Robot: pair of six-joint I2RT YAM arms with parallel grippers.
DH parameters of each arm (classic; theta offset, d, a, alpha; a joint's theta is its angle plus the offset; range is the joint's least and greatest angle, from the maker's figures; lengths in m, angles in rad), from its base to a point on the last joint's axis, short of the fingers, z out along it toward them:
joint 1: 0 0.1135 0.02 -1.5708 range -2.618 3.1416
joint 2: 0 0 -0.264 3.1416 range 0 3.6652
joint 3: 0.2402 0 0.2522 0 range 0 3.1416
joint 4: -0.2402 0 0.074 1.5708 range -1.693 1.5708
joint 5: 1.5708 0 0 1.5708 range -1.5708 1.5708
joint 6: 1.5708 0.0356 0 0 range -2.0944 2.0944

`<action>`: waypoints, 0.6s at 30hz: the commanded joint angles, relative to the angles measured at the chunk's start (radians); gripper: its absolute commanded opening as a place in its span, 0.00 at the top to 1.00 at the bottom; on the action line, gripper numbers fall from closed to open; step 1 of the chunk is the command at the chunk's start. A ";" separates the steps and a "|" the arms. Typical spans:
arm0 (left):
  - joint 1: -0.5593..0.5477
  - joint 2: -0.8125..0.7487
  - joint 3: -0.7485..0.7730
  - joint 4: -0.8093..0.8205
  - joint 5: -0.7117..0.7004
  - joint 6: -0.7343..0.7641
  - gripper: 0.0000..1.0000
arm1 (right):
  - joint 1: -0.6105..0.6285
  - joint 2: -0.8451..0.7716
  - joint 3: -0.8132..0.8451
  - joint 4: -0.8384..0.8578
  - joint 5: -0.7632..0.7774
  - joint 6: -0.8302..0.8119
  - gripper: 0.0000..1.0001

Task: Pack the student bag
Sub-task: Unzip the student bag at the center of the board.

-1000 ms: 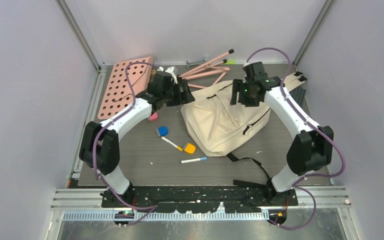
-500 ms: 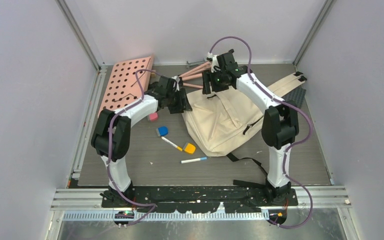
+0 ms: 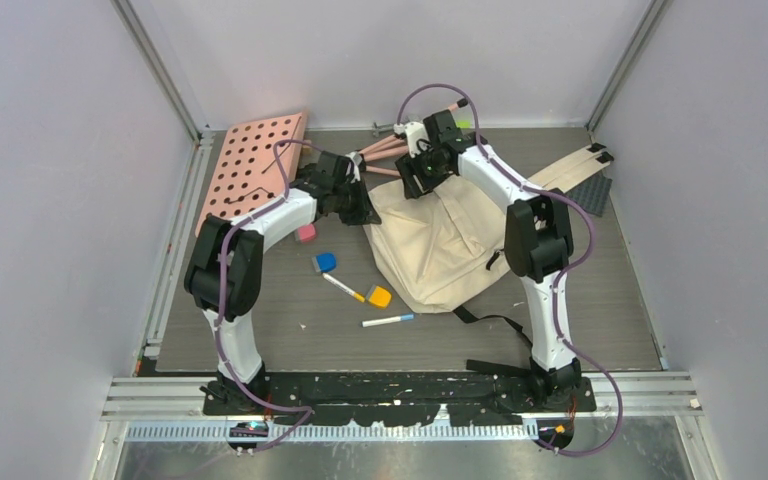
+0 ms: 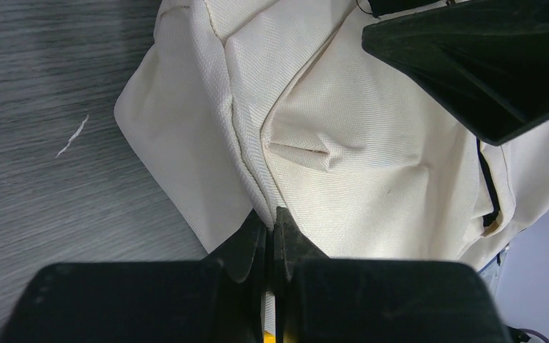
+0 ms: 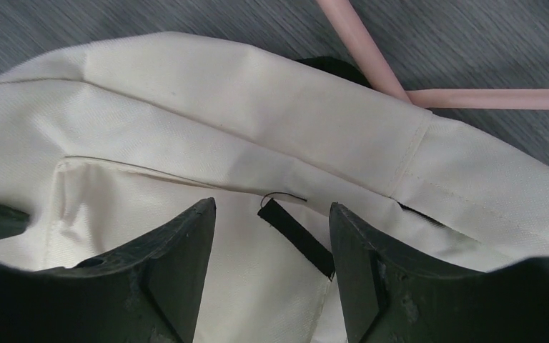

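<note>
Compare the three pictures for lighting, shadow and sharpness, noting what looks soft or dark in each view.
Top external: even, diffuse light, faint shadows, cream-beige cloth backpack sharp. Left wrist: cloth weave crisp; the left gripper a dark, near-featureless mass at the bottom edge. Right wrist: cloth evenly lit; the right gripper dim, though scuffs show.

Open claw (image 5: 271, 209) hovers over student bag (image 5: 186, 121), perhaps touching.

Pale lilac walls (image 3: 50, 200), dk grey woodgrain tabletop (image 3: 260, 330), alu corner rails (image 3: 155, 65)
</note>
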 commanded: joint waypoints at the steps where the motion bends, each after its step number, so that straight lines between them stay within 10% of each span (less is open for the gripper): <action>1: 0.005 -0.015 0.012 0.006 0.040 0.002 1.00 | 0.007 0.005 0.048 -0.028 0.027 -0.130 0.35; 18: 0.005 -0.018 0.014 0.003 0.056 -0.018 1.00 | 0.038 0.012 -0.054 0.049 0.138 -0.197 0.63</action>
